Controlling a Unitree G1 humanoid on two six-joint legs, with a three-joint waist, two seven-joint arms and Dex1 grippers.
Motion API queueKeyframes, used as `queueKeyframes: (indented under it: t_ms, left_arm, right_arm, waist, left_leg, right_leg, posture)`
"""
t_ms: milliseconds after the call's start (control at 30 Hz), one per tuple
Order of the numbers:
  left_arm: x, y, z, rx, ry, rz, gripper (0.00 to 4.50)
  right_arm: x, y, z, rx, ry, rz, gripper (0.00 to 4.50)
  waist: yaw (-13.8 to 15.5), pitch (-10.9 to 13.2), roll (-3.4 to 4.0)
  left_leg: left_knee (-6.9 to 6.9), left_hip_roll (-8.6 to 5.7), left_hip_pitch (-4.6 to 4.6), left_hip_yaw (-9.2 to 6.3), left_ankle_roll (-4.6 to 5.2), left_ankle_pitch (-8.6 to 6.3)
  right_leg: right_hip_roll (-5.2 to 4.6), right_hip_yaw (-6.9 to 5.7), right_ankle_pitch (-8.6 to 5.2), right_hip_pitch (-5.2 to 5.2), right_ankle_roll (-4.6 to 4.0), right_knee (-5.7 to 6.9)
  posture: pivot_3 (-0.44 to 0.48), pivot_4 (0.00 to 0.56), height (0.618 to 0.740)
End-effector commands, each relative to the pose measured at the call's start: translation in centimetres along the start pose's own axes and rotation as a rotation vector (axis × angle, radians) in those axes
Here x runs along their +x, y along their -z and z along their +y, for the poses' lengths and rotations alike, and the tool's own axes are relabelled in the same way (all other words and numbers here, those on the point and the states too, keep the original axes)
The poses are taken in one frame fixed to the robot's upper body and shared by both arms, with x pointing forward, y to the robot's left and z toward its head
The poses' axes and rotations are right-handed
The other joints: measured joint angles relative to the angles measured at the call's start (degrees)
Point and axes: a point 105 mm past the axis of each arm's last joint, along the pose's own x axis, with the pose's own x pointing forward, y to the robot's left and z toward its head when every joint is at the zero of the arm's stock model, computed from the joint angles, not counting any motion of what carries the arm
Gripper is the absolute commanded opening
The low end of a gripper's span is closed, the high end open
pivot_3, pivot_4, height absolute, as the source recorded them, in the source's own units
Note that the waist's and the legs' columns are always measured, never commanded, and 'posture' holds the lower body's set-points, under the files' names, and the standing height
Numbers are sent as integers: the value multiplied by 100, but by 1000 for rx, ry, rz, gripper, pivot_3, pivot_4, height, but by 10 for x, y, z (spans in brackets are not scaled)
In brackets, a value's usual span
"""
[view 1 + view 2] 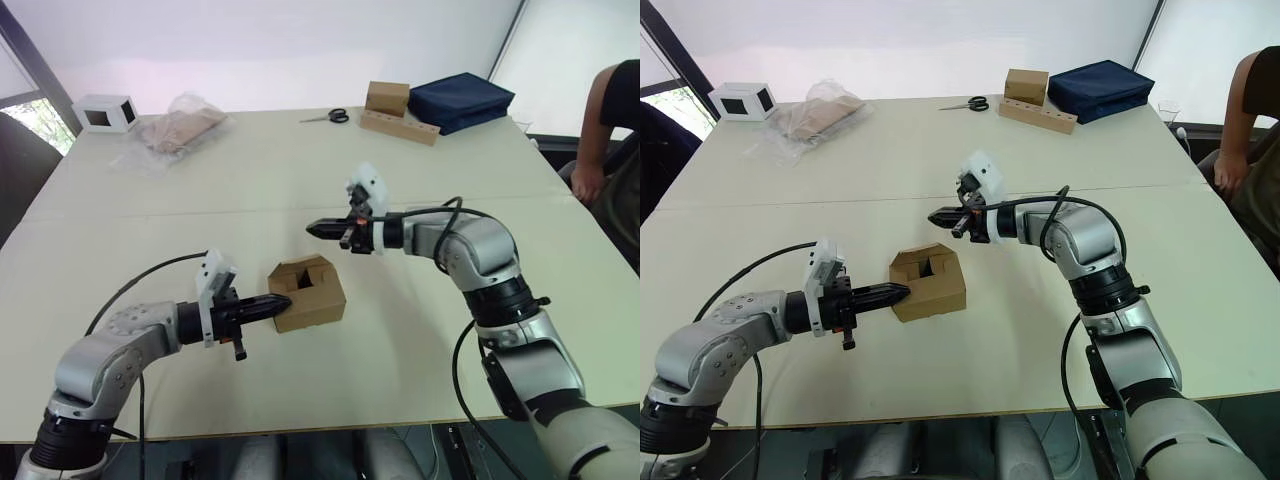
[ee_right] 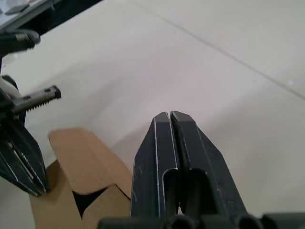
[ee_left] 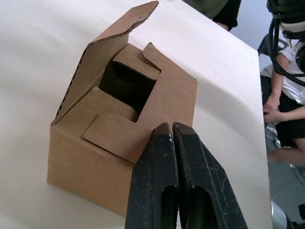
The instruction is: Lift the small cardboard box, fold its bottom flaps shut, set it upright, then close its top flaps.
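- Left gripper (image 1: pixel 280 302): fingers pressed together, no gap between them, nothing held, and the tips sit right at the near edge of the small cardboard box (image 1: pixel 308 293), at top-flap height.
- Right gripper (image 1: pixel 315 228): fingers also closed flat against each other, empty, hanging in the air above and beyond the box, clear of it.
- The two sets of fingertips point toward each other, with the box lying between and below them, much closer to the left tips.
- The box stands on the table (image 1: pixel 250 180), directly ahead of the left fingers in the left wrist view.
- The top flaps (image 3: pixel 138 119) are partly folded in: the side flaps lie down across the top with a dark opening left between them.
- One lid panel stands up and leans outward on the side of the box away from the left fingertips' right.
- Well beyond both grippers, at the table's far edge: scissors (image 1: pixel 328 116), a brown box with a holed strip (image 1: pixel 396 112), a dark blue bag (image 1: pixel 460 100).
- Far off past the left fingers: a clear plastic bag (image 1: pixel 178 128) and a white box (image 1: pixel 105 113).
- A person (image 1: pixel 612 150) sits at the table's side, out past the right arm.
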Motion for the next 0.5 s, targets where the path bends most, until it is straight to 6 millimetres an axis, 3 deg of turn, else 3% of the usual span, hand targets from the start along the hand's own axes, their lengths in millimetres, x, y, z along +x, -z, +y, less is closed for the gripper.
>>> queueKeyframes:
  t_ms: [33,233,500]
  left_arm:
    - [-3,2,2,8,-16,18,82]
    - [-8,2,5,11,-30,29,82]
    - [-13,0,9,25,-40,42,82]
  right_arm:
    - [0,-11,17,-53,-85,-21,0]
    - [-4,1,34,-52,-159,14,0]
    - [-9,16,42,-39,-163,36,0]
  waist:
    - [0,0,0]
    - [0,0,0]
    - [-1,0,0]
  left_leg:
    - [0,0,0,0,0,0]
    - [0,0,0,-1,1,0]
    - [0,0,0,-2,1,-1]
  right_leg:
    - [0,0,0,0,0,0]
    - [0,0,0,0,0,0]
    - [1,0,0,0,0,0]
  posture:
    - [0,150,740]
    - [0,150,740]
    - [0,150,740]
